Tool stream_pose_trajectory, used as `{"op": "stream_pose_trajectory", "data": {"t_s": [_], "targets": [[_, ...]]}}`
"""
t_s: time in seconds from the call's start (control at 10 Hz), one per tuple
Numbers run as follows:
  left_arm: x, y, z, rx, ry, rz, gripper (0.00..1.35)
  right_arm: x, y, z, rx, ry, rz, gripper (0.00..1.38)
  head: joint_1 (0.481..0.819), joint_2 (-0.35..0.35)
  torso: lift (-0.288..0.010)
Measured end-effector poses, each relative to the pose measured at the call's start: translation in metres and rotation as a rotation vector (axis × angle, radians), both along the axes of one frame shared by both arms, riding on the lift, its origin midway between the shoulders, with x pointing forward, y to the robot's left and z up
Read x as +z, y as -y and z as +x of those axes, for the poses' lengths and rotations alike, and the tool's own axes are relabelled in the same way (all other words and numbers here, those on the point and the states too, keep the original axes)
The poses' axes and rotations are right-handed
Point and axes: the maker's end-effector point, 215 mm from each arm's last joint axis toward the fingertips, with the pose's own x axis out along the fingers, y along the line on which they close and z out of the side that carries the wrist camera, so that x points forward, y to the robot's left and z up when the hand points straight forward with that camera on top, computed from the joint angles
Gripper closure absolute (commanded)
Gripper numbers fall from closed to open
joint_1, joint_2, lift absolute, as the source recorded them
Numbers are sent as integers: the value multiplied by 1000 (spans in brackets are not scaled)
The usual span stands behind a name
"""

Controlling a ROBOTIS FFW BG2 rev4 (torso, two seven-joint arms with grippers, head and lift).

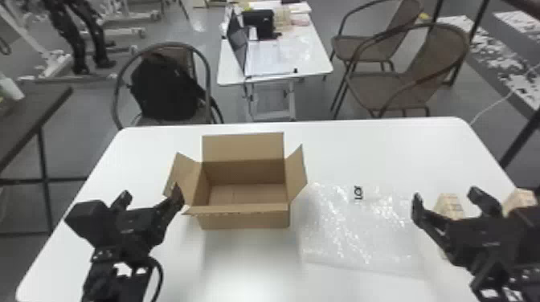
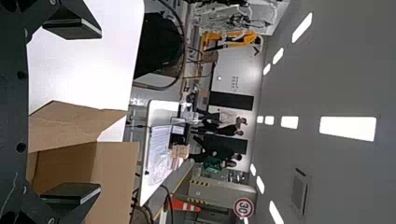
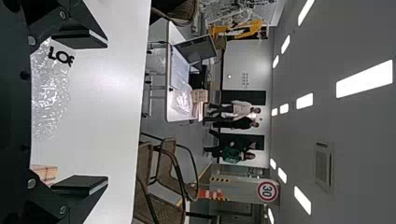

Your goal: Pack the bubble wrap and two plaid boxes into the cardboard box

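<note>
Standing open on the white table (image 1: 361, 148), with flaps spread: one cardboard box (image 1: 245, 220), placed left of centre in the head view, with bare brown floor visible inside. Lying flat just to the right of it: one sheet of clear bubble wrap (image 1: 353, 237), with dark print near the far edge. Set beyond the sheet, farther right: two plaid boxes, pale tan, one (image 1: 450, 205) seen between the fingers of the right gripper (image 1: 446, 196), the other (image 1: 518, 198) seen past the same hardware, both partly hidden.

Catalogued at left in the head view: left gripper (image 1: 152, 194), fingers parted, one of them overlapping the cardboard box's left flap; contact impossible to tell. Listed at right: right gripper, fingers likewise parted, above the table.

Added by the left wrist view: broad gap across the left gripper (image 2: 92, 111), with cardboard flaps and inner wall behind one finger, plus an orange machine (image 2: 233, 38) in the background. Added by the right wrist view: wide spread of the right gripper (image 3: 100, 111), with bubble wrap near one finger and a plaid box near the other. Recorded from the head view, in the room behind: black backpack (image 1: 164, 90) on a chair.
</note>
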Motion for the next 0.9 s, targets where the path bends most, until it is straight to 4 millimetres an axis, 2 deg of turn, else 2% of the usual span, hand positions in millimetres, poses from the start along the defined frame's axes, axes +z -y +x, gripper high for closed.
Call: {"op": "stream_pose_trajectory", "data": {"t_s": [0.3, 0.5, 0.7, 0.9], "targets": [[-12, -11, 20, -70, -35, -86, 145, -1, -13, 3, 46, -4, 11, 248, 695, 160, -71], [-33, -24, 34, -114, -68, -149, 145, -1, -25, 6, 86, -9, 17, 248, 695, 187, -71], [-47, -24, 47, -159, -87, -184, 145, -3, -31, 7, 107, -15, 19, 249, 695, 191, -71], [-52, -23, 54, -171, -95, -198, 145, -4, -33, 8, 114, -21, 21, 248, 695, 191, -71]]}}
